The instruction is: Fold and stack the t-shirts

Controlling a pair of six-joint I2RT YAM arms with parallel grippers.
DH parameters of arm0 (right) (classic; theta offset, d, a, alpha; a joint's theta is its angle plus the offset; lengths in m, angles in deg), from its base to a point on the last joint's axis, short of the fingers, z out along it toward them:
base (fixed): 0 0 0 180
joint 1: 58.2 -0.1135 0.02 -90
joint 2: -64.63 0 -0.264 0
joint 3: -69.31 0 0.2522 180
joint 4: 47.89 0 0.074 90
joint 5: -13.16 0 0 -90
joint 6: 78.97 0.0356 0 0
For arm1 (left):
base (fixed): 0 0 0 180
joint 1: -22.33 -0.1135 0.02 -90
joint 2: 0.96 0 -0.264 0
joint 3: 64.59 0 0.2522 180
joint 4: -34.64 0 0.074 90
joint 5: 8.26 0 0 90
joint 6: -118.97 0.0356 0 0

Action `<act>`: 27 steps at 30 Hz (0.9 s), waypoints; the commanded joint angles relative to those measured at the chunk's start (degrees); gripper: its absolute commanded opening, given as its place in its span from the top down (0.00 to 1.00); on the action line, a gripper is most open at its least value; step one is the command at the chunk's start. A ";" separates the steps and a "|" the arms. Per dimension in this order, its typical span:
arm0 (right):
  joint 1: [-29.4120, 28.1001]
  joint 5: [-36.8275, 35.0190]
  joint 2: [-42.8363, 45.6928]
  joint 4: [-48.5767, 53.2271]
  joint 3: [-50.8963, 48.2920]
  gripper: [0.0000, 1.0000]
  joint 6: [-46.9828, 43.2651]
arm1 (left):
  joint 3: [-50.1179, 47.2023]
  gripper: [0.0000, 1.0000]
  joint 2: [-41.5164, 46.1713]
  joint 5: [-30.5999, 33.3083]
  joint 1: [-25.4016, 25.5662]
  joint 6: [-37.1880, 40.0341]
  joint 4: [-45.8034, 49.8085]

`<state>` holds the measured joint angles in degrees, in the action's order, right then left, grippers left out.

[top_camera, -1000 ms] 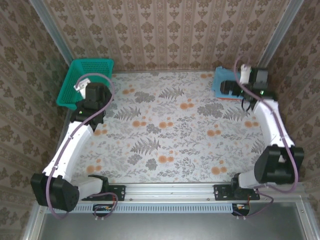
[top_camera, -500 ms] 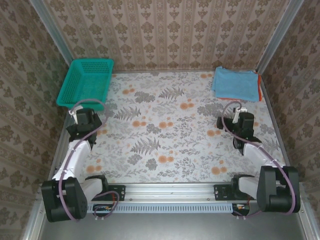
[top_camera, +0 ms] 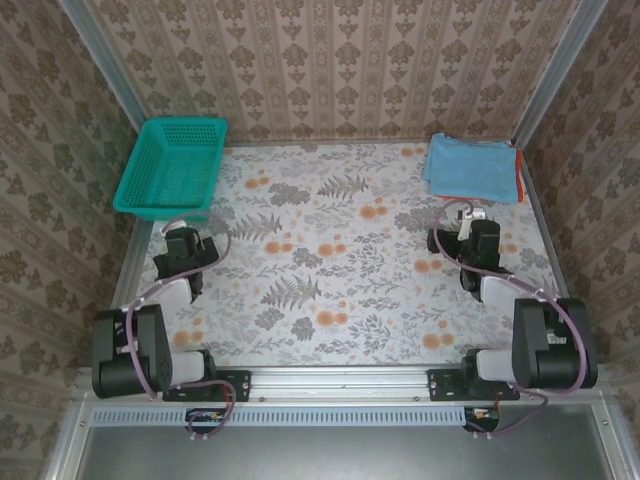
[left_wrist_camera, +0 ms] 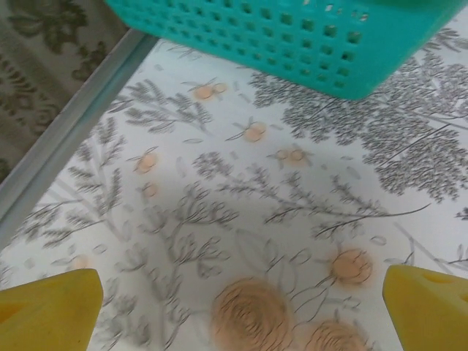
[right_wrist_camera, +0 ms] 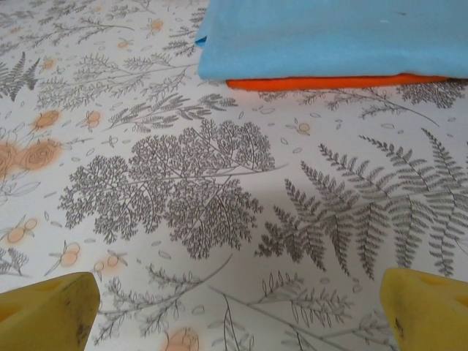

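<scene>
the table [top_camera: 330,250], covered in a fern and orange-flower print, fills the floor of the walled cell. the left arm [top_camera: 140,340] and the right arm [top_camera: 540,335] are both folded back low over its near edge, the left arm on the same side as the teal mesh basket [top_camera: 172,165] and the right arm on the side away from it. the basket sits rim up in the far left corner of the table. in the left wrist view its holed wall [left_wrist_camera: 292,36] runs along the top.

the light blue t-shirt [top_camera: 472,168] lies folded flat in the far corner opposite the basket, well apart from it across the table. it rests on top of the orange t-shirt [top_camera: 519,176], which shows as a thin strip along the blue one's edge on the side away from the basket. in the right wrist view the orange cloth [right_wrist_camera: 329,82] is a narrow band under the near edge of the blue cloth [right_wrist_camera: 329,36].

the left gripper [top_camera: 184,240] hangs just on the near side of the basket, apart from it and pointing toward it. its yellow fingers [left_wrist_camera: 51,303] are spread wide, released, with bare table between them. the right gripper [top_camera: 468,235] is far from the basket, near the shirt stack and facing it without touching. its yellow fingers [right_wrist_camera: 47,307] are likewise wide apart, holding nothing.
</scene>
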<state>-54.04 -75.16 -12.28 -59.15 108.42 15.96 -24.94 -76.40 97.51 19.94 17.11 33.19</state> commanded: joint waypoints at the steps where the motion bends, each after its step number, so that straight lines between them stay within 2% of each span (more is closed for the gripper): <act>1: -0.40 -0.77 -3.12 -7.68 2.81 0.01 1.68 | 3.32 0.00 -4.46 -2.78 0.81 2.71 -10.87; 4: -0.47 -0.84 -7.32 -12.62 2.87 0.00 1.38 | 6.27 0.00 -8.25 -1.79 1.23 6.33 -11.94; 6: -1.00 -0.56 -8.37 -9.70 5.00 0.01 0.52 | 7.34 0.00 -9.98 -2.98 0.94 6.88 -12.39; 8: -1.99 -0.41 -8.36 -12.06 3.84 0.00 -0.82 | 5.56 0.00 -9.35 -3.47 1.79 8.22 -15.46; 13: -2.65 -0.99 -9.67 -30.83 -6.19 0.01 -1.58 | 0.43 0.00 -7.62 -4.51 2.24 9.25 -23.31; 15: -2.71 0.01 -11.14 -39.39 -9.75 0.01 -1.98 | -1.41 0.00 -7.97 -1.66 3.79 10.24 -27.02; 18: -2.99 -2.10 -10.64 -39.20 -10.14 0.01 -1.65 | -2.95 0.00 -9.25 -1.84 5.66 12.66 -31.59; 21: -3.61 -1.84 -10.47 -38.67 -9.96 0.00 -2.41 | -7.01 0.00 -13.12 -1.49 7.73 15.72 -43.22; 22: -3.72 -1.47 -10.31 -38.09 -9.81 0.00 -2.64 | -7.23 0.00 -13.35 -0.68 8.65 16.62 -44.10; 25: -3.15 -4.13 -10.81 -30.85 -5.62 0.00 -0.81 | -5.86 0.00 -13.47 0.19 8.63 16.03 -41.64; 26: -3.18 -6.36 -10.82 -26.45 -3.20 0.01 0.10 | -4.43 0.00 -13.13 -0.83 7.69 14.65 -38.11; 27: -3.70 -7.35 -11.06 -26.66 -3.21 0.00 -0.29 | -3.63 0.00 -12.68 -3.31 5.60 13.08 -35.80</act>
<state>-57.36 -78.07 -22.79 -89.40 101.66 14.67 -30.91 -89.75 95.56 28.11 30.97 -2.19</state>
